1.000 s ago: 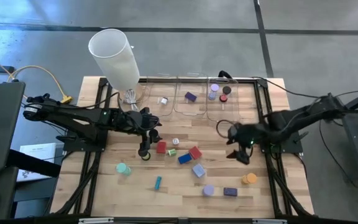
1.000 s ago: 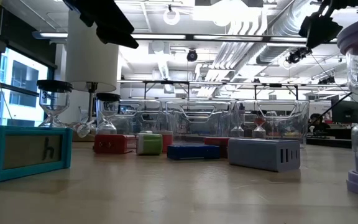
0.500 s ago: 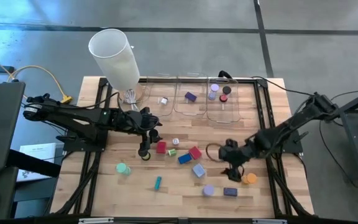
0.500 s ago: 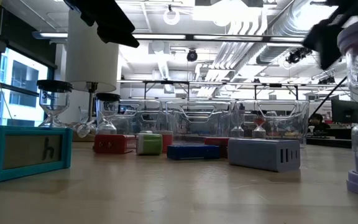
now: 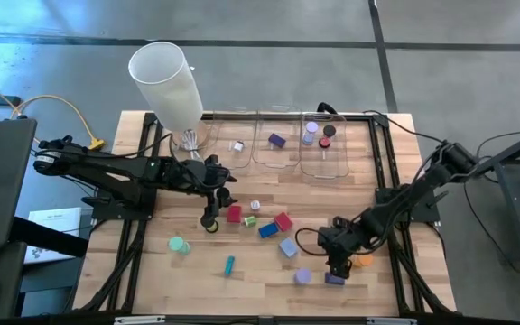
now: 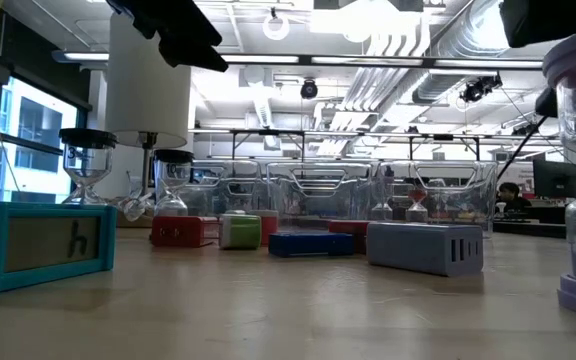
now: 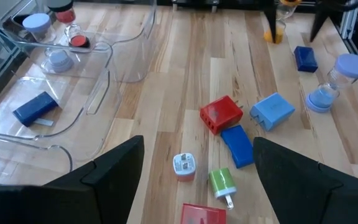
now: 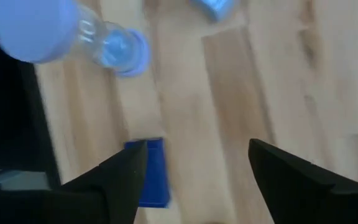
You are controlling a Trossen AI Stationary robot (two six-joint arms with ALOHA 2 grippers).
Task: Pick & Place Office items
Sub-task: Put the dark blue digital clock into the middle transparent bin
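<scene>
Right hand (image 5: 336, 268) open above dark blue block (image 8: 149, 172).

The right gripper (image 8: 194, 180) hung over the wooden table (image 8: 229, 93) with its two dark fingers (image 8: 126, 180) spread apart. A dark blue block (image 8: 154, 171) lay flat beside one finger. Farther out stood a lavender-capped hourglass (image 8: 73, 37), tilted in view, near the table's dark edge; a light blue piece (image 8: 213, 6) showed partly.
</scene>
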